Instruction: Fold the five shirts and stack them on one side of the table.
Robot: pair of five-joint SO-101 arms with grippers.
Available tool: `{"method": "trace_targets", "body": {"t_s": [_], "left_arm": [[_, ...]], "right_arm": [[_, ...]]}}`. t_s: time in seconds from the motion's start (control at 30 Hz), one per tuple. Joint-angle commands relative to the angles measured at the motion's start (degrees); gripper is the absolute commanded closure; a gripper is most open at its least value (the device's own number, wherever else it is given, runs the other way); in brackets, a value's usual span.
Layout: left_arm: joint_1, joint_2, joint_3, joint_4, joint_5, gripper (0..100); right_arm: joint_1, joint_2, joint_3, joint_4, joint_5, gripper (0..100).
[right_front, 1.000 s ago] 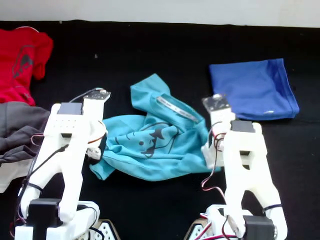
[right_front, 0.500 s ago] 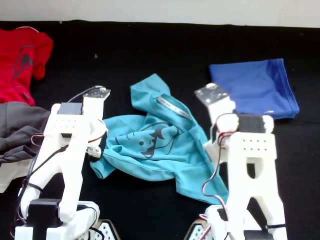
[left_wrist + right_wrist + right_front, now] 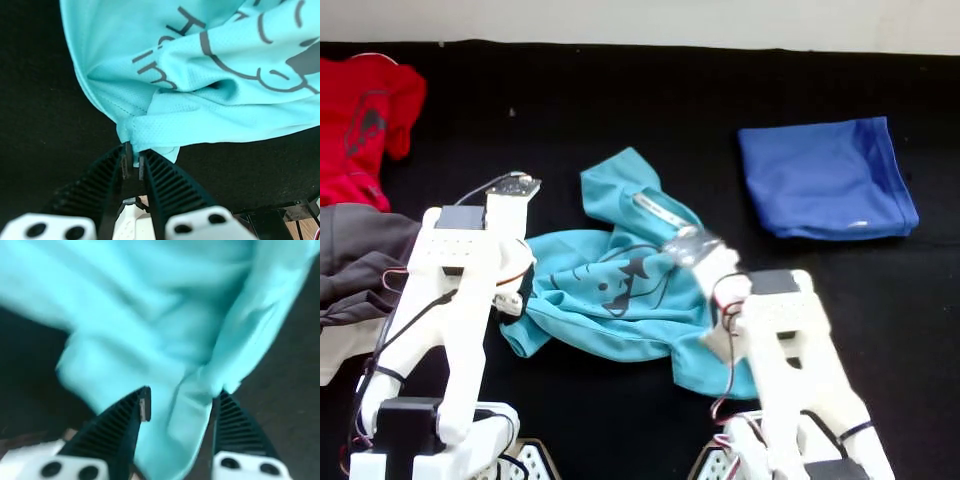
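The black table [image 3: 620, 110] is carrying the whole scene, and the teal shirt [image 3: 620, 290] is lying crumpled right in the middle of it, between the two arms, its printed front facing up. The left arm [image 3: 450, 300] is standing at the shirt's left edge, and the right arm [image 3: 785, 350] is leaning in over the shirt's lower right corner. Off to the far right, well apart from the action, the blue shirt [image 3: 825, 178] is sitting neatly folded. At the far left the red shirt [image 3: 360, 120] is lying unfolded at the table's edge, and just below it the grey shirt [image 3: 355, 260] is bunching up in a heap. Down at cloth level, the left gripper [image 3: 133, 160] is clamping tight on a small fold at the teal shirt's [image 3: 200, 60] edge. The right gripper [image 3: 182, 400] is hanging with its jaws partly open, teal fabric [image 3: 165, 305] showing between and beyond them.
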Motion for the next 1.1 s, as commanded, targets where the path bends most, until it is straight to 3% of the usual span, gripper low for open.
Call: {"method": "trace_targets", "body": {"t_s": [0.0, 0.13, 0.27, 0.57, 0.8, 1.07], "left_arm": [[0.4, -1.6, -0.5, -0.3, -0.2, 99], [0.4, -1.6, -3.0, -0.3, -0.2, 99], [0.4, -1.6, -6.2, -0.3, -0.2, 99], [0.7, -1.4, -12.3, -0.6, -0.2, 99], [0.8, -1.1, -9.8, -0.7, -0.4, 99], [0.6, -1.1, -9.3, -0.4, -0.3, 99]], "right_arm": [[8.8, 5.0, -0.7, -9.9, 0.7, 80.5], [18.2, 15.6, -8.7, -16.4, 0.6, 80.5], [23.9, 24.1, -20.4, -16.7, -2.8, 80.4], [25.4, 17.5, -34.0, -1.2, -5.5, 80.3], [25.3, -0.3, -26.2, 5.7, -5.2, 80.3], [19.6, -20.0, 0.8, 5.6, -3.0, 80.3]]}}
